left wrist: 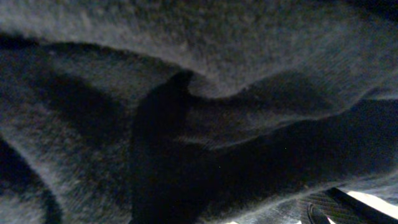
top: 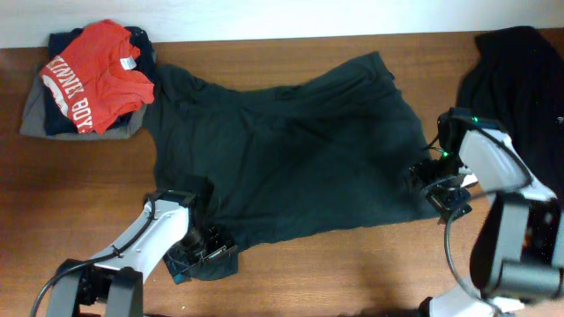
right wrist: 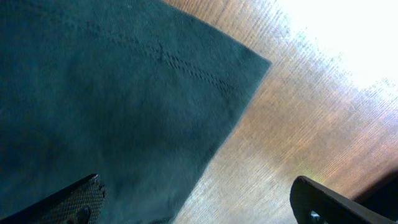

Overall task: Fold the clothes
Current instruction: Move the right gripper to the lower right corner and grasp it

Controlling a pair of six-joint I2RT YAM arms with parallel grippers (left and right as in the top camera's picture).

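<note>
one big dark green tee (top: 291,150) spread plain side up mid-table, one dark garment (top: 511,62) far right, one folded stack topped by a red tee (top: 97,75) far left. two tools, both wide open, gripping nothing: left tool (top: 207,255) at the tee's near hem, right tool (top: 438,189) at its right corner. wood table (top: 352,264), white wall (top: 264,18) behind.

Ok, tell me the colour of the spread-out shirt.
Dark green shirt, no print showing; clearest overhead.

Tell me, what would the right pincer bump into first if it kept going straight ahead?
Most likely the dark green T-shirt, right at its stitched corner lying on the wooden table. The open right pincer straddles that edge, so cloth comes first, then wood. How close it is, I can't tell.
</note>
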